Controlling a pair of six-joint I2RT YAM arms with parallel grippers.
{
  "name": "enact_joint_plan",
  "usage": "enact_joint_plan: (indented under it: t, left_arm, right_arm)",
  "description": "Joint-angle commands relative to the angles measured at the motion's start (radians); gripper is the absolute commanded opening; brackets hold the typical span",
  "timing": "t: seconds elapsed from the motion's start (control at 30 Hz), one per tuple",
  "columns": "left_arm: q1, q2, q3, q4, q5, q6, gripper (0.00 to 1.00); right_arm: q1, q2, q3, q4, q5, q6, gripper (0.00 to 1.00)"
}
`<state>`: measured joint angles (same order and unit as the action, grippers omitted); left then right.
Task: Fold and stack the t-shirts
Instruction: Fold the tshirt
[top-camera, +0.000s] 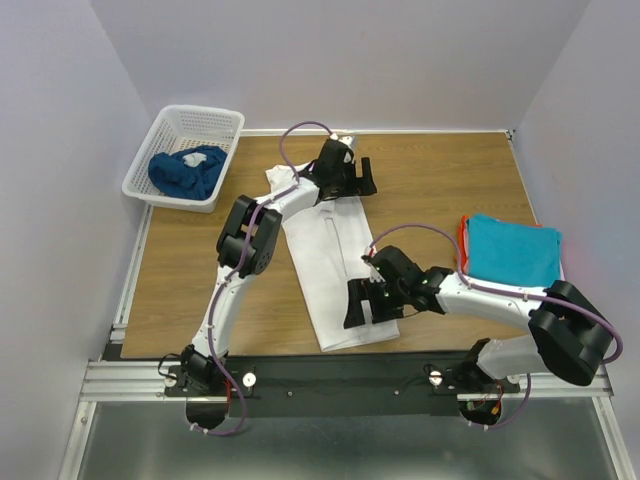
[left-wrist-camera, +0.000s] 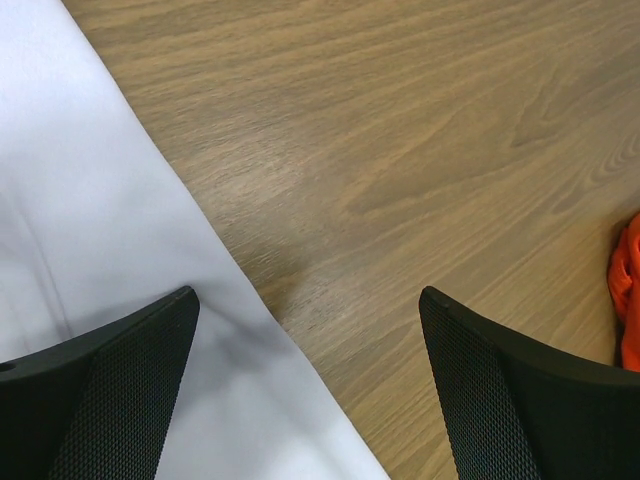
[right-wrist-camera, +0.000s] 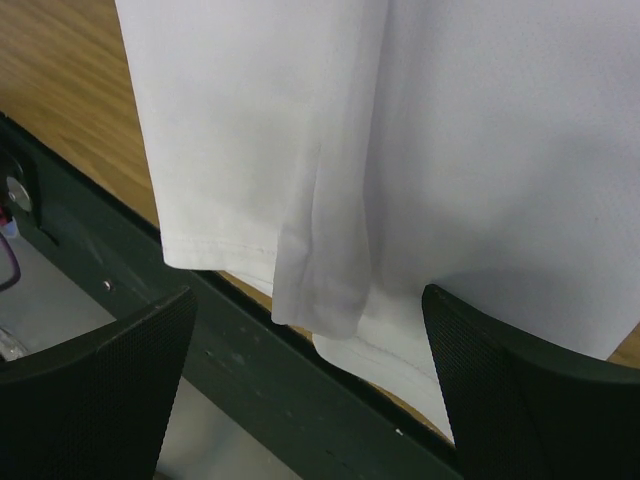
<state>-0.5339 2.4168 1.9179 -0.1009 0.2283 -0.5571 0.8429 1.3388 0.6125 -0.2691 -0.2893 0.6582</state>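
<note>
— So, where does the white shirt (top-camera: 335, 265) lie?

— Flat on the surface (top-camera: 440, 180), folded into a long narrow strip. It runs from the far middle down to the near edge, where its hem (right-wrist-camera: 230, 240) ends just beside the rail (right-wrist-camera: 250, 340). A teal shirt (top-camera: 512, 248) sits folded on an orange shirt (top-camera: 463, 235) at the right. A blue shirt (top-camera: 185, 170) is bunched in the basket (top-camera: 232, 150).

— And the jaws?

— Both pairs stand wide apart and hold nothing. My left jaws hover at the far end, straddling the strip's right edge, half over cloth and half over bare wood. My right jaws hang above the near hem.

— How will it handle?

— Light and limp, and I'd guess it slides easily on the wood. It lies in thin layers, so a shallow pinch could catch only the top ply and peel the fold open. I'd take every layer together at the hem, pressing down onto the surface before closing. Then I'd lift slowly so the cloth drapes without twisting.

— Any worry?

— Dragging. If one end rises faster, the whole strip may skew.
</note>
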Motion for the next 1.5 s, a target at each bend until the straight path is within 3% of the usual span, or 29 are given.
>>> enact_joint_plan:
  t: [0.0,0.13,0.3,0.43,0.53,0.6,0.77,0.83,0.93,1.23,1.47]
  left_arm:
    - [0.009,0.018,0.024,-0.049,0.046,0.039,0.98]
    - [0.009,-0.077,0.003,-0.036,0.025,0.072,0.98]
    - [0.009,-0.368,-0.135,0.039,-0.053,0.108,0.98]
    - [0.015,-0.648,-0.456,0.150,-0.151,0.103,0.98]
    - [0.026,-0.843,-0.674,0.179,-0.308,0.083,0.98]
    - [0.035,-0.964,-0.788,0.196,-0.411,0.034,0.98]
    - [0.060,-1.232,-1.086,0.214,-0.414,-0.032,0.98]
    - [0.058,-1.312,-1.186,0.247,-0.380,-0.036,0.98]
    - [0.060,-1.485,-1.286,0.254,-0.438,-0.046,0.98]
    - [0.069,-1.659,-1.457,0.216,-0.556,-0.139,0.98]
    - [0.074,-1.633,-1.453,0.168,-0.583,-0.168,0.98]
  right_arm:
    - [0.016,-0.010,0.027,-0.074,-0.028,-0.020,1.00]
    - [0.016,-0.075,0.116,-0.160,0.158,-0.048,1.00]
    - [0.016,-0.107,0.246,-0.209,0.373,-0.068,1.00]
    - [0.009,-0.060,0.350,-0.209,0.569,-0.071,1.00]
    - [-0.025,0.031,0.430,-0.190,0.639,-0.109,1.00]
    - [-0.079,0.101,0.532,-0.180,0.615,-0.127,1.00]
    - [-0.241,0.439,0.785,-0.134,0.321,-0.205,1.00]
    - [-0.258,0.547,0.949,-0.134,0.329,-0.267,1.00]
    - [-0.275,0.750,1.166,-0.137,0.296,-0.321,1.00]
    - [-0.329,1.189,1.625,-0.137,0.252,-0.408,1.00]
    - [-0.402,1.263,1.604,-0.137,0.205,-0.321,1.00]
